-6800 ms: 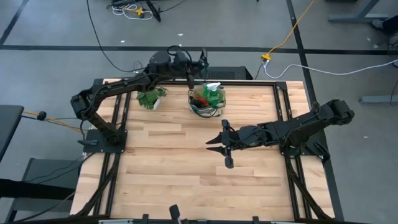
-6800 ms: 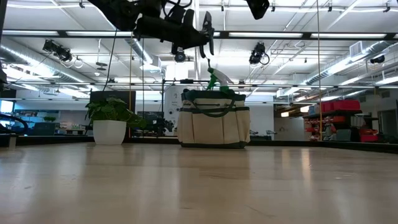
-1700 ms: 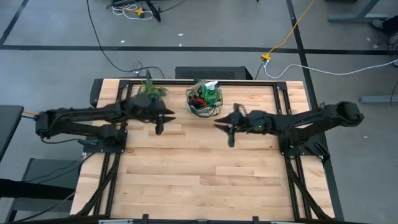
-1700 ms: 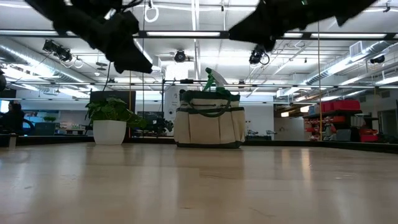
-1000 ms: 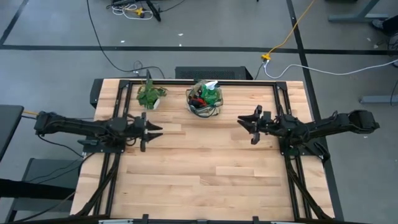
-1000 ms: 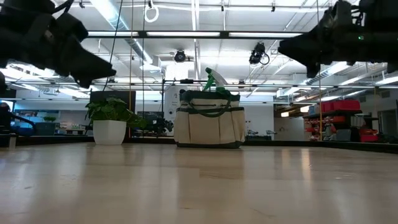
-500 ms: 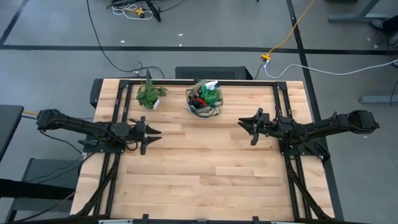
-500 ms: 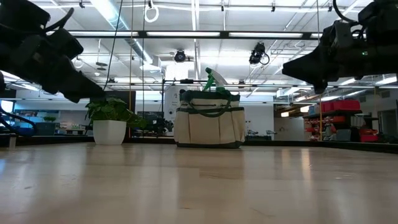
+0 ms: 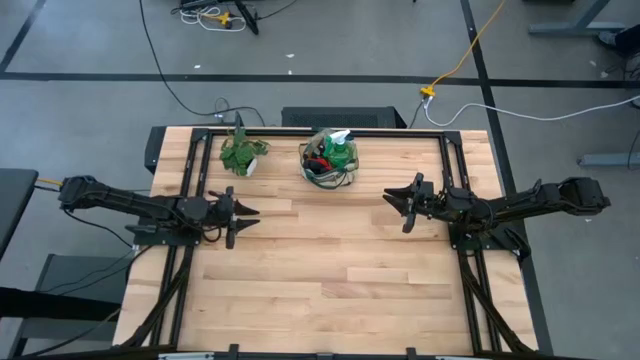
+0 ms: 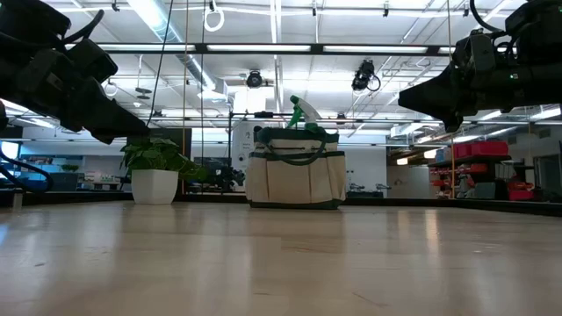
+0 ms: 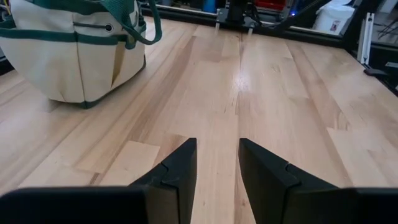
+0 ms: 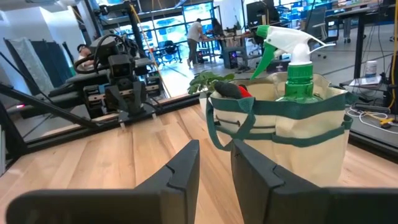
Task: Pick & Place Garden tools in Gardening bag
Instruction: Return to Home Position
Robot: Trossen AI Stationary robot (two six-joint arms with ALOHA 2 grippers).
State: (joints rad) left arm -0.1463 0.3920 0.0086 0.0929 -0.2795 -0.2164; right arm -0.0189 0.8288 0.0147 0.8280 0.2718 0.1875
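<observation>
A wooden table [image 9: 330, 280] is filling the high view. On it we are seeing the bag [image 9: 330, 170] standing at the far edge near the middle, with the bottle [image 9: 343, 150] poking up inside it and the plant [image 9: 240, 155] near it on the left. The left gripper [image 9: 246, 212] is hanging over the table's left side and the right gripper [image 9: 396, 200] over its right side, both pointing inward and well apart from the bag. In the low view the bag [image 10: 294, 180] is standing upright on the table, with the two grippers hovering higher up on either side. In the left wrist view we are looking past fingers [image 11: 177, 168] sitting slightly apart, with the bag [image 11: 68, 56] off to one side. In the right wrist view the fingers [image 12: 183, 168] are likewise sitting a little apart. The bag [image 12: 298, 134] is sitting close ahead, holding the bottle [image 12: 298, 68] and a red tool [image 12: 239, 91].
</observation>
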